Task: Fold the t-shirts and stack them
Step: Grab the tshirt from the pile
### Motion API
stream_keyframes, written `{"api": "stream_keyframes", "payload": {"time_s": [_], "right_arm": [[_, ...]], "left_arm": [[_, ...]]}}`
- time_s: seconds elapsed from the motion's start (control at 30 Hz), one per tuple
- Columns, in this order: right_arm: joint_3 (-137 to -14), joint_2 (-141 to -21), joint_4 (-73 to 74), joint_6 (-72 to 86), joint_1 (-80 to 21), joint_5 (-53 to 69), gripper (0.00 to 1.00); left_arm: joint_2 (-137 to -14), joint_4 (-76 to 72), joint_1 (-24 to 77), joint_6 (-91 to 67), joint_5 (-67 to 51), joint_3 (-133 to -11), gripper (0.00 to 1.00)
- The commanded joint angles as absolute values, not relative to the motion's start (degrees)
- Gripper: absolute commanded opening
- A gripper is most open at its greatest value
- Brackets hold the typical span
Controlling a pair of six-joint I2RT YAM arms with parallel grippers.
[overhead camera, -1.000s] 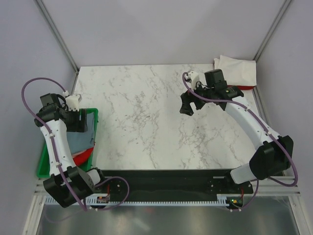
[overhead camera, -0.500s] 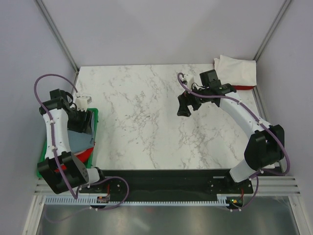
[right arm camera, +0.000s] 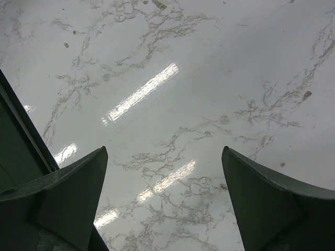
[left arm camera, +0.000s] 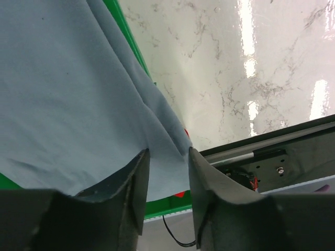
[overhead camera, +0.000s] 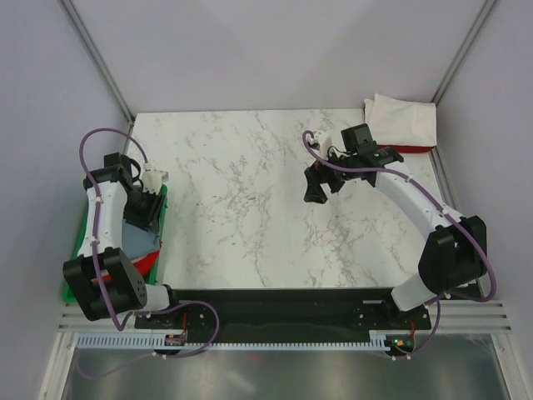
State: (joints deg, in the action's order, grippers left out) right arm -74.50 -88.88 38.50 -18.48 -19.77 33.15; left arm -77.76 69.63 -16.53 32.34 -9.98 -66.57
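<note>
The slate blue-grey t-shirt (overhead camera: 133, 237) lies in the green tray (overhead camera: 73, 283) at the left, over a red t-shirt (overhead camera: 146, 265). My left gripper (overhead camera: 141, 208) is over the tray. In the left wrist view the gripper (left arm camera: 167, 151) is partly open, closing around a fold of the blue-grey t-shirt (left arm camera: 68, 104), whose cloth drapes over the tray's edge (left arm camera: 125, 31). A white t-shirt (overhead camera: 404, 121) lies on a red one (overhead camera: 414, 150) at the far right corner. My right gripper (overhead camera: 315, 187) is open and empty above bare marble, as its wrist view (right arm camera: 165, 151) shows.
The marble table (overhead camera: 241, 200) runs between the two arms. The frame's black rail (overhead camera: 283, 304) lies along the near edge. Metal posts and grey walls close the back and the sides.
My left arm has swung slightly right, with the blue-grey cloth following. My right gripper has come down a little over the table.
</note>
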Motion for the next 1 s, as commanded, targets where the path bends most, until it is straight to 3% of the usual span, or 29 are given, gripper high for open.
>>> {"api": "stream_keyframes", "payload": {"time_s": [0.0, 0.33, 0.47, 0.6, 0.77, 0.97], "right_arm": [[-74.09, -86.22, 37.09, -19.78, -19.95, 33.75, 0.98], [-73.83, -85.52, 37.18, -20.39, -19.95, 33.05, 0.98], [-73.92, -85.08, 37.00, -20.57, -19.95, 32.70, 0.98], [-74.79, -83.15, 34.64, -21.96, -19.95, 29.28, 0.98], [-77.95, -79.72, 29.11, -23.82, -19.95, 22.88, 0.98], [-85.86, -80.77, 28.04, -14.87, -19.95, 17.94, 0.98]], "left_arm": [[-78.13, 67.06, -16.52, 31.29, -8.17, -66.18, 0.41], [-78.84, 66.53, -16.61, 31.11, -8.52, -65.74, 0.36], [-78.93, 66.71, -16.52, 30.94, -9.05, -67.06, 0.05], [-77.96, 67.85, -16.61, 30.59, -10.28, -71.88, 0.02], [-78.57, 71.36, -16.52, 28.92, -13.62, -88.39, 0.02], [-80.86, 74.44, -15.91, 28.47, -20.03, -112.65, 0.02]]}}
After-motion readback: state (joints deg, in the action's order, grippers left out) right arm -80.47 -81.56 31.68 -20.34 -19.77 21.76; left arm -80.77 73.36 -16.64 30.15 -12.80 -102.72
